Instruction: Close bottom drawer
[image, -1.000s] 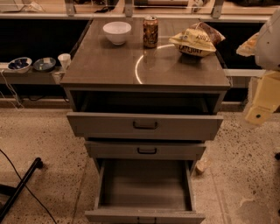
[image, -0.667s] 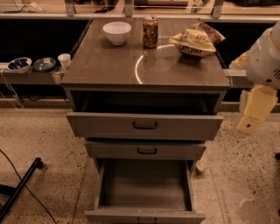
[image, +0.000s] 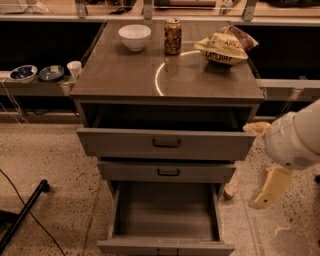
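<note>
The bottom drawer (image: 165, 246) of the grey-brown cabinet (image: 167, 75) is pulled far out. Its inside shows empty and its front panel lies at the lower edge of the view. The middle drawer (image: 167, 171) is out a little. The top drawer (image: 166, 143) is also partly out. My gripper (image: 270, 186) hangs from the white arm (image: 295, 140) to the right of the cabinet, at about the middle drawer's height. It is apart from the bottom drawer and holds nothing that I can see.
On the cabinet top stand a white bowl (image: 134, 36), a soda can (image: 173, 35) and a chip bag (image: 225, 47). A low shelf at the left holds small bowls (image: 23, 73) and a cup (image: 74, 69). A dark leg and cable (image: 25, 212) lie on the floor at the left.
My arm and gripper have moved down and left, from beside the cabinet top to beside the middle drawer. The drawers have not moved.
</note>
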